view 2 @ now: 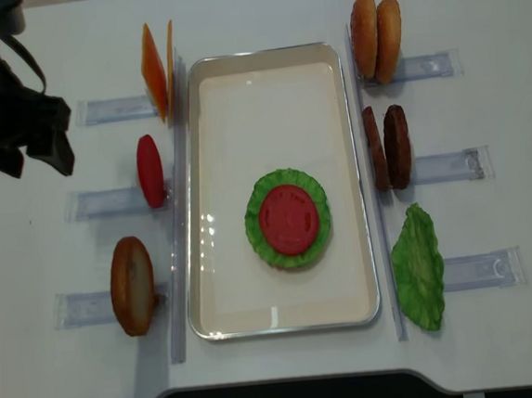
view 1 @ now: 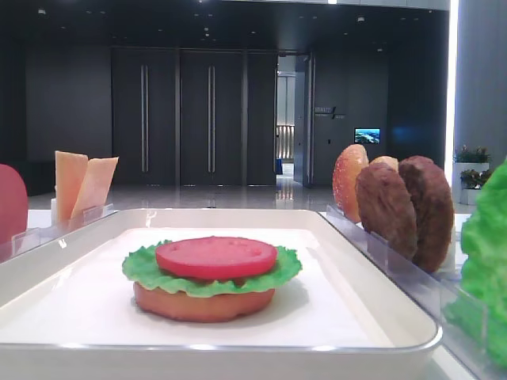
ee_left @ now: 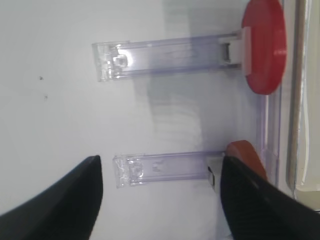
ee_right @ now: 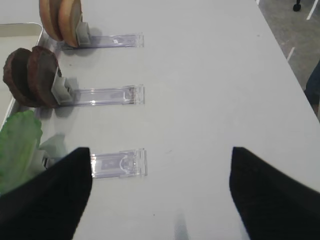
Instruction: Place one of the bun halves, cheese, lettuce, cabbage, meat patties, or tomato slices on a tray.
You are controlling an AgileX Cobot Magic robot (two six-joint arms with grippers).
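The white tray (view 2: 266,96) lies mid-table. On it a flat bun half (view 1: 202,305) carries a lettuce leaf (view 2: 262,241) and a tomato slice (view 2: 288,218). My left gripper (ee_left: 160,159) hangs open over the free end of a clear rack. That rack's bun half (ee_left: 245,152) peeks past the right finger, and another tomato slice (ee_left: 264,45) stands one rack beyond. My right gripper (ee_right: 160,150) is open over bare table, beside the rack of a lettuce leaf (ee_right: 17,145). Only my left gripper shows in the overhead views.
Left of the tray stand cheese slices (view 2: 155,69). On its right are two bun halves (view 2: 376,36), two meat patties (view 2: 387,146) and the loose lettuce (view 2: 418,265). A dark bulky shape (view 2: 6,101) fills the far left corner.
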